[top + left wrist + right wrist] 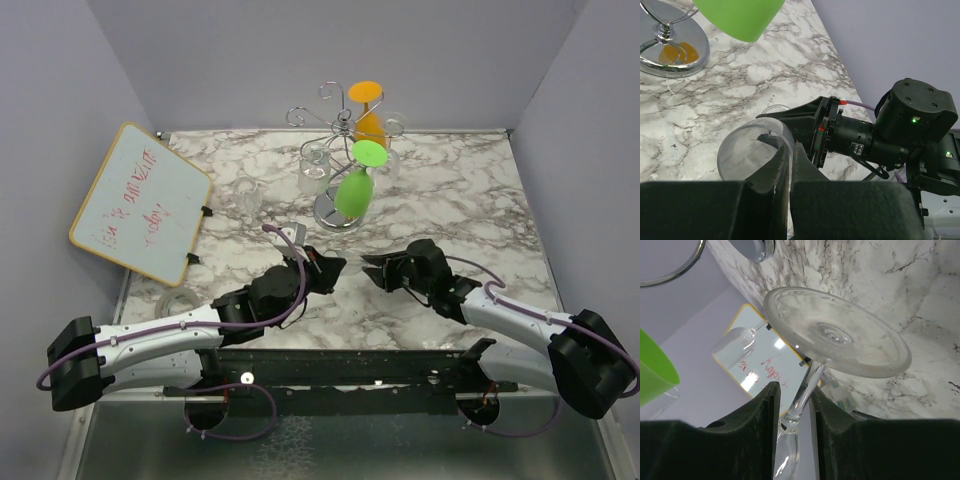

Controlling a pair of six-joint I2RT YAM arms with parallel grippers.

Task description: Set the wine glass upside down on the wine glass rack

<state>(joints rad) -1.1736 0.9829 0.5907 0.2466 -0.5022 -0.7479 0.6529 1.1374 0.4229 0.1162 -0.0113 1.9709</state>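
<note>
A clear wine glass is held sideways between my two grippers at mid-table. In the left wrist view its bowl [747, 150] has its rim pinched between my left gripper [790, 150]. In the right wrist view its round foot [840, 335] faces the camera. Its stem [802, 400] runs between the fingers of my right gripper [792, 390], which stand apart with a gap on one side. The silver wire rack [335, 120] stands behind on its round base [335, 212]. Left gripper [330, 268] and right gripper [372, 268] face each other.
A green glass [355, 190] and an orange glass [368, 115] hang upside down on the rack, with a clear one [314, 168] on its left side. Another clear glass [247, 195] stands left of the rack. A whiteboard [140, 203] leans at the left wall.
</note>
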